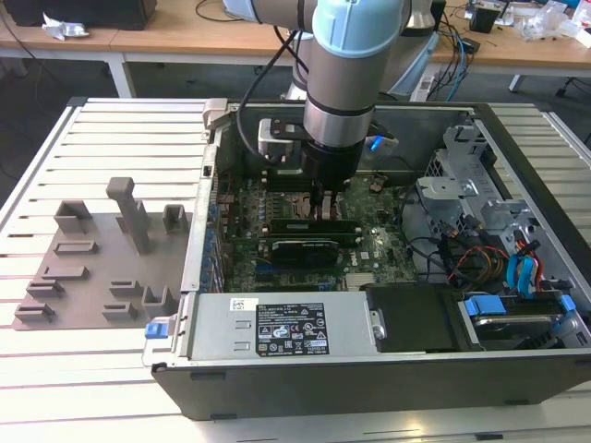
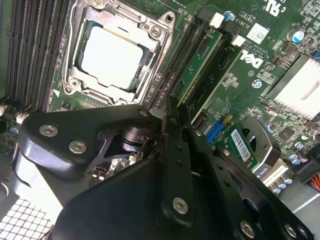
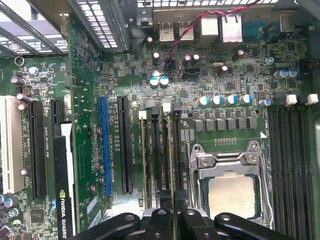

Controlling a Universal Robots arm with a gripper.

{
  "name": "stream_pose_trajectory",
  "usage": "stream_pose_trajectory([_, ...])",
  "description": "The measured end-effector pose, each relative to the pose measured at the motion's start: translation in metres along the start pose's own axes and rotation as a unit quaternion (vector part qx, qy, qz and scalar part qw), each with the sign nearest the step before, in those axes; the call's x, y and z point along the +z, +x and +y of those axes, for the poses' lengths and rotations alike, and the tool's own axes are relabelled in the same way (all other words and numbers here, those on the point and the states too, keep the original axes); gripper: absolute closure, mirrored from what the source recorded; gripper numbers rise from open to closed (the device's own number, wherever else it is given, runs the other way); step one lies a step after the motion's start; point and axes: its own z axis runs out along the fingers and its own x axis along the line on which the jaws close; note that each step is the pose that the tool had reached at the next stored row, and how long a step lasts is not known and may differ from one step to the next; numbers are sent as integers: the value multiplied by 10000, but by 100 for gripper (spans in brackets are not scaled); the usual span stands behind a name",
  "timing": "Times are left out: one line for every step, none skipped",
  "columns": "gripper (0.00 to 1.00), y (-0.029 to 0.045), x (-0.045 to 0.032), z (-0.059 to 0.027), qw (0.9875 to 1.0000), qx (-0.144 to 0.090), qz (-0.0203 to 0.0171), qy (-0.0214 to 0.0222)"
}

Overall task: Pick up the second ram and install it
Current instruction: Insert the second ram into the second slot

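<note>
1. Pincer [image 1: 322,214] sits low inside the open computer case [image 1: 369,369], right over the motherboard [image 1: 369,249], beside the processor socket [image 1: 294,210]; its fingers [image 3: 172,220] are drawn nearly together.
2. Second ram [image 3: 173,165] stands on edge between the fingers, a thin green strip running away from them along the memory slots [image 3: 160,150] next to the socket; fingers look clamped on its near end; whether it is fully seated in the slot I cannot tell.
3. In the second wrist view the finger pair [image 2: 172,150] is closed to a narrow gap, pointing at the slots just beside the socket [image 2: 112,55]; another green ram stick [image 2: 200,65] already lies in a neighbouring slot, with white latches at its far end.
4. More black slots [image 3: 292,150] sit on the socket's other side in the first wrist view; a blue slot [image 3: 104,145] and long black card slots lie further off.
5. Exterior view: grey holder tray [image 1: 92,268] with upright pegs rests on the slatted table [image 1: 111,148], on the exterior view's left of the case; well apart from the pincer.
</note>
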Motion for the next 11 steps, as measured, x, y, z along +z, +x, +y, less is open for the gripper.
stream_pose_trajectory([87, 0, 1, 0, 10000, 0, 0, 0])
stream_pose_trajectory([87, 1, 2, 0, 10000, 1, -2, 0])
stream_pose_trajectory([87, 6, 2, 0, 10000, 1, -2, 1])
stream_pose_trajectory([87, 9, 1, 0, 10000, -2, -1, 0])
stream_pose_trajectory([87, 10, 0, -1, 10000, -5, 0, 0])
stream_pose_trajectory([87, 11, 6, 0, 10000, -5, -1, 0])
stream_pose_trajectory([87, 11, 14, -1, 10000, -5, 0, 0])
stream_pose_trajectory([87, 11, 30, -1, 10000, -5, -5, -1])
stream_pose_trajectory([87, 9, 44, -1, 10000, -5, -11, -1])
stream_pose_trajectory([87, 8, 50, -2, 10000, -5, -15, -1])
stream_pose_trajectory([87, 8, 53, -2, 10000, -5, -18, -2])
